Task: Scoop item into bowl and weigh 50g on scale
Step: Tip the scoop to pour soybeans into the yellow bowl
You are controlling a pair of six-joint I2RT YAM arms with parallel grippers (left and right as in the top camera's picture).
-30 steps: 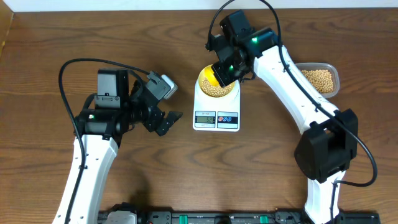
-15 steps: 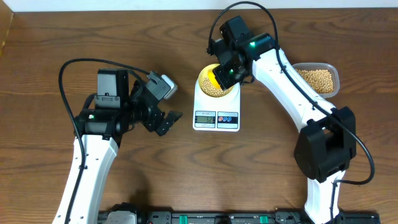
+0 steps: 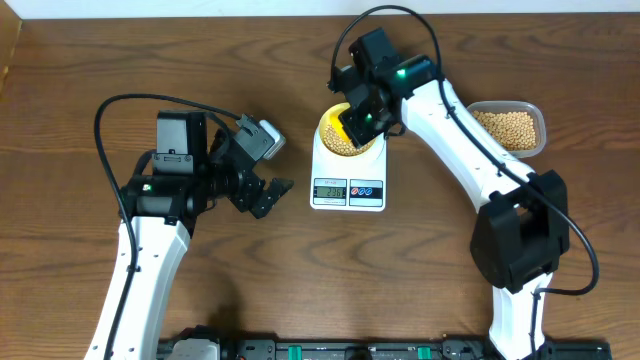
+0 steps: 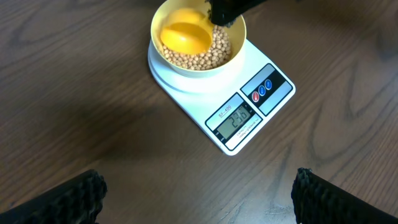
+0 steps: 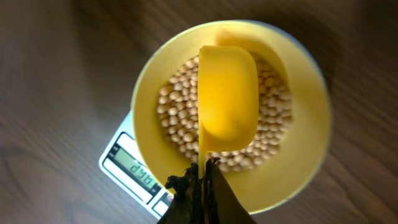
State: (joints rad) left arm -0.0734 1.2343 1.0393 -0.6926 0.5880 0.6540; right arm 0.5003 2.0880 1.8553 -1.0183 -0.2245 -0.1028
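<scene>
The yellow bowl (image 3: 329, 137) stands on the white scale (image 3: 348, 192) and holds tan beans (image 3: 352, 145). My right gripper (image 3: 360, 117) is shut on the handle of a yellow scoop (image 3: 341, 124), which is tipped over the bowl. The right wrist view shows the scoop (image 5: 227, 99) above the beans (image 5: 177, 118), inside the bowl's rim (image 5: 308, 140), with my gripper (image 5: 204, 177) clamped on the handle; no beans show in the scoop. My left gripper (image 3: 268, 197) is open and empty over bare table, left of the scale. Its view shows the bowl (image 4: 186, 70), scoop (image 4: 183, 37) and scale display (image 4: 235, 118).
A clear plastic tub (image 3: 540, 118) with more beans (image 3: 510, 128) sits at the right, behind the right arm. The scale's three round buttons (image 4: 262, 90) face the front. The table's far edge runs along the top.
My right gripper has moved slightly down over the bowl with the scoop in it. The left arm has not moved.
</scene>
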